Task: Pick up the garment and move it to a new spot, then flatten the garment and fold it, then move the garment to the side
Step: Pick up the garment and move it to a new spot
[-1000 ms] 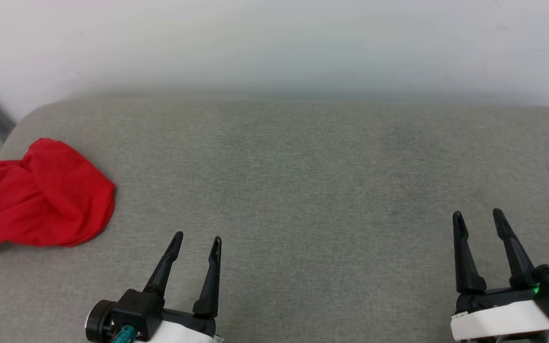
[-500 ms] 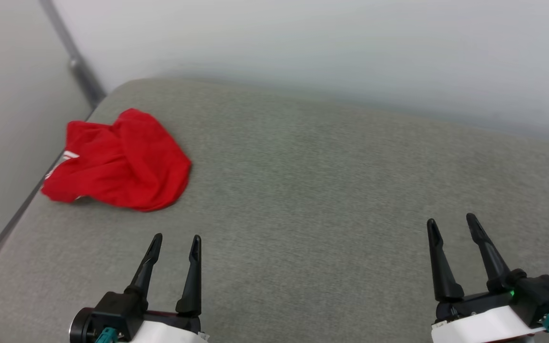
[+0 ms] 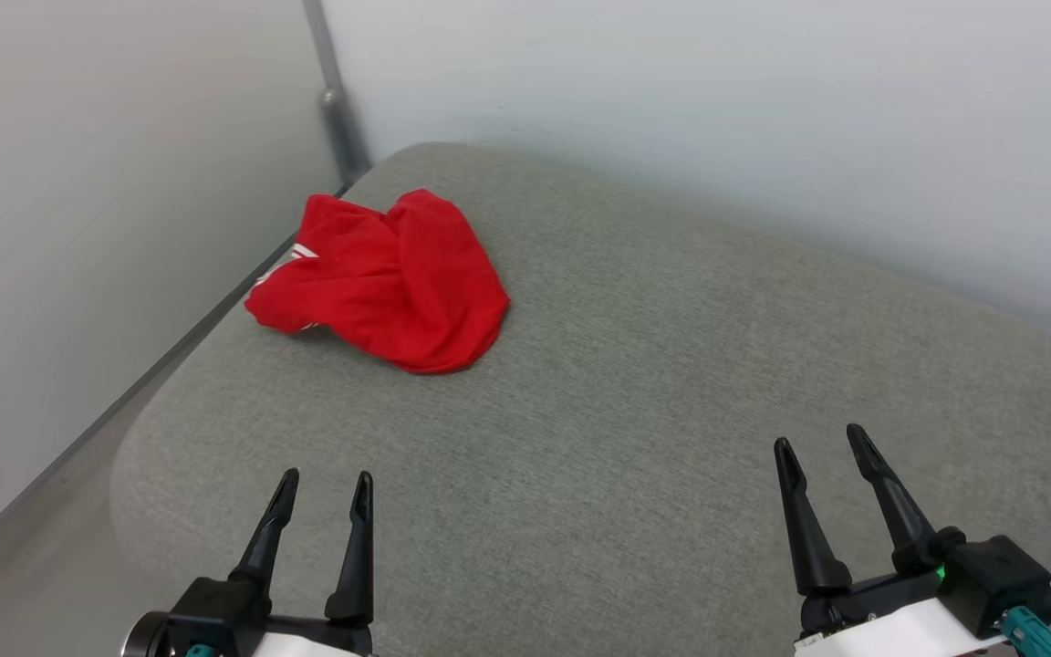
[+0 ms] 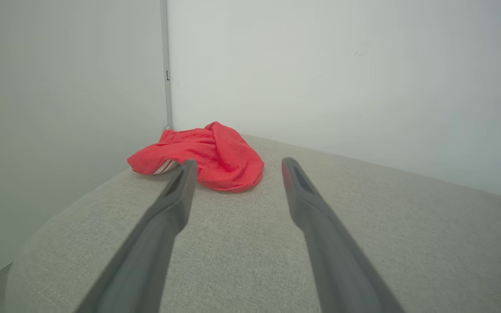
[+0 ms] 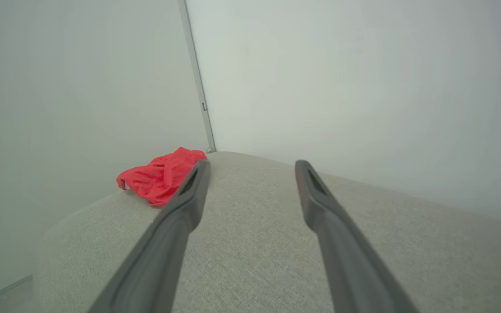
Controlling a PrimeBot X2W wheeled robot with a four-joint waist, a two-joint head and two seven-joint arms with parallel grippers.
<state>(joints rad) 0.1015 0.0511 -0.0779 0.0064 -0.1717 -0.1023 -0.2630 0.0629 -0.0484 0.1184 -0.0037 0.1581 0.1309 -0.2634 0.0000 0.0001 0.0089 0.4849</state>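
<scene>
- My left gripper [image 3: 327,476] sits low at my near left, fingers spread wide, nothing between them.
- My right gripper [image 3: 819,438] is the same at my near right: spread wide and empty above the bare cushion [image 3: 653,392].
- The shirt [image 3: 389,278] lies in a crumpled red heap at the cushion's far left corner, right at the edge, near the post [image 3: 336,100]. A bit of white stripe shows on its left side.
- It's well apart from both grippers, and the left one is nearer.
- I reckon I'm on the pick-up, with the grab not yet made.
- Next I'd send the left arm forward, come down on a raised fold and pinch several layers, keeping clear of the edge.
</scene>
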